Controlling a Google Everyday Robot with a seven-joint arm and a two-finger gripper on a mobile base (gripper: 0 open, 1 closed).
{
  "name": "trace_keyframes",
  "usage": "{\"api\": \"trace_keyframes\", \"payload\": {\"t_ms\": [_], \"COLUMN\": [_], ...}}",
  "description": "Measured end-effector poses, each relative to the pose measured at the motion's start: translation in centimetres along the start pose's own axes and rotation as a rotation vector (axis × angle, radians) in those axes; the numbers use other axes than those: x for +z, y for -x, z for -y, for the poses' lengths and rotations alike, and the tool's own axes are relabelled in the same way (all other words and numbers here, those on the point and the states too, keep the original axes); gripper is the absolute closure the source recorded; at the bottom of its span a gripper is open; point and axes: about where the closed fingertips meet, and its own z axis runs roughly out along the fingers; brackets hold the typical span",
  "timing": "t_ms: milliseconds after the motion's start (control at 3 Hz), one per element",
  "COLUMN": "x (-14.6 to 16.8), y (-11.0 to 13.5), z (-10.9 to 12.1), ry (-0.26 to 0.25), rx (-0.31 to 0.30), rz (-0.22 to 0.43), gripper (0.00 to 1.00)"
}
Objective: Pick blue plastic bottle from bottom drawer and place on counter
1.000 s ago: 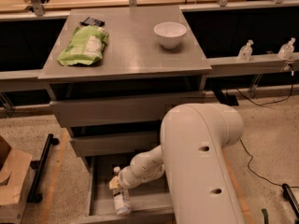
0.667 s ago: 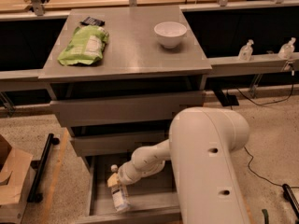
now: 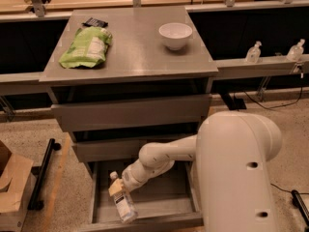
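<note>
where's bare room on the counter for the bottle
Widest bare patch on the counter: the middle strip between the green bag and the white bowl. The front right corner is free too. Back left is crowded by the bag and a dark packet. The tool is down in the bottom drawer by the bottle.

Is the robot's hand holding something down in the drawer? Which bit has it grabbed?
The gripper, down in the bottom drawer, seems to hold the blue plastic bottle by its upper part, just below the white cap.
</note>
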Motion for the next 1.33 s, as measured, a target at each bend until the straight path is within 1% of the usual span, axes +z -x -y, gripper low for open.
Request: {"api": "trace_keyframes", "payload": {"t_ms": [333, 667, 1000, 1333], "x": [-3.9, -6.7, -6.7, -7.3], "y": [-1.7, 0.0, 0.2, 1.0], "z": [-2.8, -4.8, -4.9, -4.8], "ry": [-0.077, -0.097, -0.096, -0.067], "rx": [-0.038, -0.071, -0.073, -0.107], "rz": [-0.061, -0.016, -0.014, -0.035], "gripper": [1.00, 1.00, 1.00, 1.00]}}
